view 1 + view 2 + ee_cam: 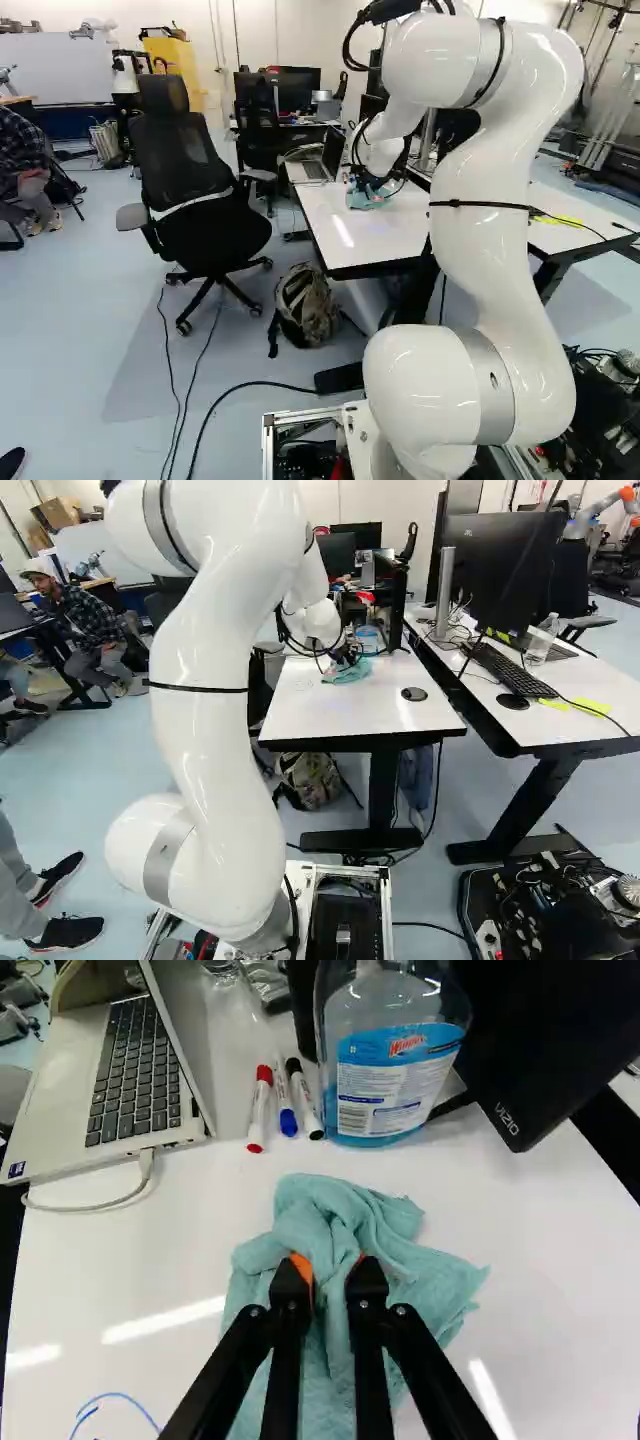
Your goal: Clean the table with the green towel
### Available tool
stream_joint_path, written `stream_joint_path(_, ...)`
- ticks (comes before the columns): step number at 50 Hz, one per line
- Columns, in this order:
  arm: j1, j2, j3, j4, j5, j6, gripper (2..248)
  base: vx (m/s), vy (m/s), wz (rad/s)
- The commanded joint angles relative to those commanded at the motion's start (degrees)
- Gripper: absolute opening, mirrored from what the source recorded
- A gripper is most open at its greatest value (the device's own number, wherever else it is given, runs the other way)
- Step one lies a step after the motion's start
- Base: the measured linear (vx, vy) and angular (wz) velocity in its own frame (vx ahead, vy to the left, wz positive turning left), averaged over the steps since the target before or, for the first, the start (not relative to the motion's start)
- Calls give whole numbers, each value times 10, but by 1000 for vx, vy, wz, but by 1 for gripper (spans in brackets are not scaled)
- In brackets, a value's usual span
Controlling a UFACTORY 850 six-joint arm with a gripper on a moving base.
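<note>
Currently, the black two-finger gripper is clamped on a bunched fold of the teal cloth towel, which lies crumpled on the glossy white tabletop. Just ahead stand a clear bottle of blue cleaner and three capped dry-erase markers; off to one side sits an open laptop, its white cable looped on the table. A blue ink curve lies outside the cloth (presumably the mess to wipe). A long forward stroke could topple the bottle or set the markers rolling; a sideways sweep might snag the cable. Gripped only by its middle, the towel may bunch and miss ink.
</note>
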Motion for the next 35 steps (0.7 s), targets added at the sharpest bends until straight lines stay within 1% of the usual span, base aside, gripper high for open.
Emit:
stream_joint_path(10,-10,-14,-18,0,0,0,51,0,0,0)
stream_joint_path(21,-26,-20,-27,0,0,0,51,0,0,0)
stream_joint_path(35,-47,-13,-17,0,0,0,51,0,0,0)
